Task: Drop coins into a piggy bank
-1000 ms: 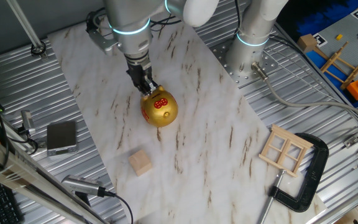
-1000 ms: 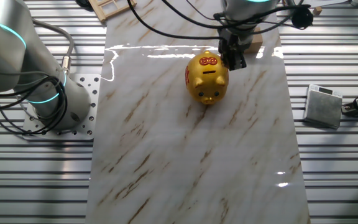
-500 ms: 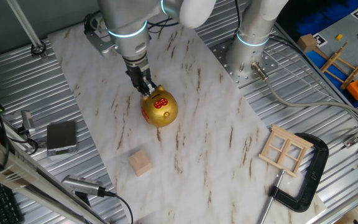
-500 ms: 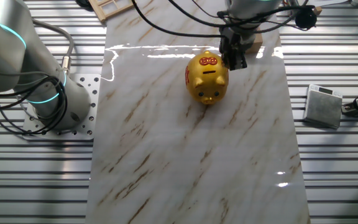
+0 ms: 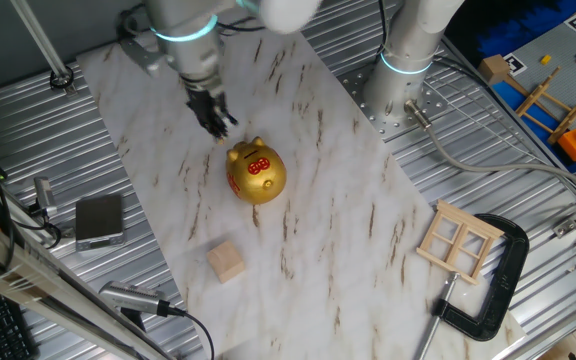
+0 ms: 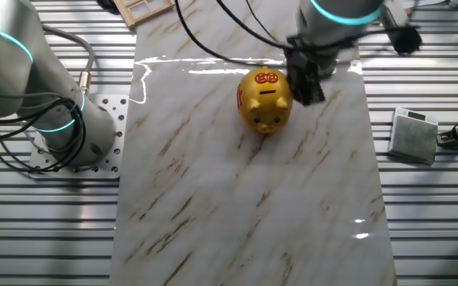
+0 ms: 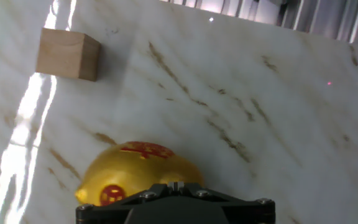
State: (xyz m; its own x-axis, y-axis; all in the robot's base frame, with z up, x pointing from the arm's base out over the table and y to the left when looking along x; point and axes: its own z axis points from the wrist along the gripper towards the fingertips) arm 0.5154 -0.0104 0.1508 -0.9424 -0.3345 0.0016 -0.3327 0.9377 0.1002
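Note:
The gold piggy bank (image 5: pixel 257 174) stands upright on the marble board (image 5: pixel 328 210), red markings on its back; it also shows in the other fixed view (image 6: pixel 265 99). My gripper (image 5: pixel 215 120) hangs just up-left of the bank, apart from it; in the other fixed view the gripper (image 6: pixel 308 87) is at the bank's right side. In the hand view the bank (image 7: pixel 138 171) lies right beyond my fingertips, and the gripper (image 7: pixel 174 185) has its jaws pressed together. No coin shows in any view.
A pale wooden cube (image 5: pixel 226 262) sits near the board's front edge, and shows in the hand view (image 7: pixel 67 55). A grey box (image 5: pixel 99 219) lies off the board's left. A wooden frame (image 5: pixel 459 242) and a black clamp (image 5: pixel 498 290) lie at the right.
My gripper has drawn back from the piggy bank's back and moved level away, up-left in one fixed view. The bank and the cube have not moved.

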